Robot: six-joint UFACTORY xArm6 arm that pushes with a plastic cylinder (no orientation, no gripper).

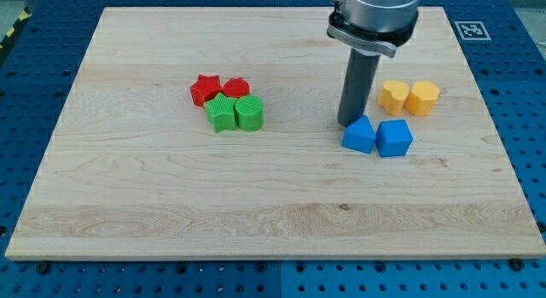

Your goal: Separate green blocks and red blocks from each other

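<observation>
A red star block (205,88) and a red rounded block (236,88) sit left of the board's centre. A green star block (221,112) and a green rounded block (250,113) lie just below them, all touching in one cluster. My tip (349,123) is far to the right of that cluster, right at the upper left of a blue block (359,134).
A second blue block (394,137) sits beside the first. Two yellow blocks (393,96) (422,97) lie right of the rod. The wooden board (128,195) rests on a blue perforated table, with a marker tag (469,29) at its top right corner.
</observation>
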